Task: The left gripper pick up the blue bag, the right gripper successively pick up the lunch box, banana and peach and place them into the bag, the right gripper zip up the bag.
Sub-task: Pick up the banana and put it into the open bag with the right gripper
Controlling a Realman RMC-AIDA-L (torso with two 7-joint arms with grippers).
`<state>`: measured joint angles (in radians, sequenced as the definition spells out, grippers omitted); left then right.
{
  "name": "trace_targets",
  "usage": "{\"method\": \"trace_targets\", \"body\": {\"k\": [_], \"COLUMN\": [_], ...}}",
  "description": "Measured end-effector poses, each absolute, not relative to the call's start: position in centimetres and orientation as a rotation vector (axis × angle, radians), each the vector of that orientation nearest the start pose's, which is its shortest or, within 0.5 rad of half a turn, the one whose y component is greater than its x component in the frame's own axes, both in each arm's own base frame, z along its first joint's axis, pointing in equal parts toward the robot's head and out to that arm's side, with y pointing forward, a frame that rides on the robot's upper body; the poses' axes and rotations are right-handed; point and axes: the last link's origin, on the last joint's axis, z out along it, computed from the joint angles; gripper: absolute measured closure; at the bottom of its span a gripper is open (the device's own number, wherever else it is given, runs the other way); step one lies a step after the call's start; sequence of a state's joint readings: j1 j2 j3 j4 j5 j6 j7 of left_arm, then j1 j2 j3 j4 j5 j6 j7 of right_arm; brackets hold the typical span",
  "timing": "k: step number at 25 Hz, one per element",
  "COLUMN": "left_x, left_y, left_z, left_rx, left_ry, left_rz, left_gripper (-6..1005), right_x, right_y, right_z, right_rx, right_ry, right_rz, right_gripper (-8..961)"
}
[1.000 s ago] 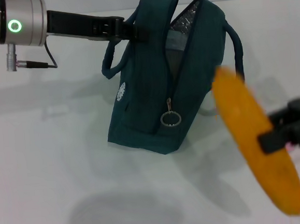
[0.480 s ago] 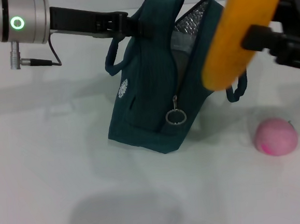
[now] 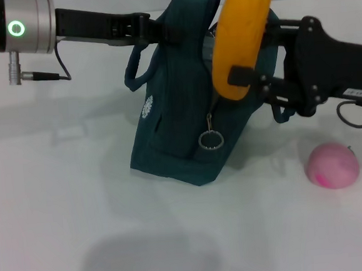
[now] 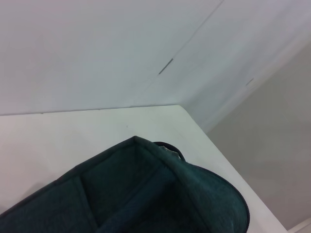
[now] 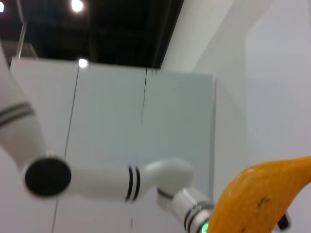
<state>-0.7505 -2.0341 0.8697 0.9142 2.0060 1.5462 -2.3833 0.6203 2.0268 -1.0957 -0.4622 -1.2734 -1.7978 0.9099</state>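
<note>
Two tools work around one blue bag (image 3: 185, 110), which stands tilted on the white table (image 3: 61, 201) with its open mouth facing up and toward the right tool. The silver lining (image 3: 225, 22) shows just inside the bag's opening, and what else sits inside cannot be made out from the head view. In the left wrist view the bag (image 4: 141, 194) shows its dark outer cloth near its rim, with the table (image 4: 73, 131) behind it.

The left tool (image 3: 151, 30) reaches in from the bag's upper left side and is closed on the bag's top edge beside its near handle (image 3: 132, 70), holding that side up. A zipper pull ring (image 3: 211, 140) hangs at the bag's front seam, low down.

The right tool (image 3: 252, 79) comes in from the bag's right side and grips a banana (image 3: 239, 33) near its lower end. The banana stands nearly upright, directly in front of the bag's opening and covering much of it from the head camera; its tip runs out of the top of the view. In the right wrist view the banana (image 5: 257, 199) curves across the corner, with the left arm behind it.

The peach (image 3: 332, 164) lies on the table, to the right of the bag and apart from it, below the right arm.
</note>
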Motion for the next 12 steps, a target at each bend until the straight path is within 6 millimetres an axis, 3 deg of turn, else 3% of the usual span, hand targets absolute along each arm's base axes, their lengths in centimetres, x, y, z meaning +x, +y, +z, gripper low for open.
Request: {"method": "trace_targets", "body": {"k": [12], "left_x": [-15.3], "left_y": [39.7], "left_z": [3.4], "left_rx": [-2.672], "left_ry": [-1.353], "left_rz": [-0.628], "left_gripper": [946], "right_x": [19.4], "right_y": [32.5], "right_z": [-0.3], "right_rx": [-2.508], "right_ry": [-0.204], "right_rz": [1.261], "right_gripper": [510]}}
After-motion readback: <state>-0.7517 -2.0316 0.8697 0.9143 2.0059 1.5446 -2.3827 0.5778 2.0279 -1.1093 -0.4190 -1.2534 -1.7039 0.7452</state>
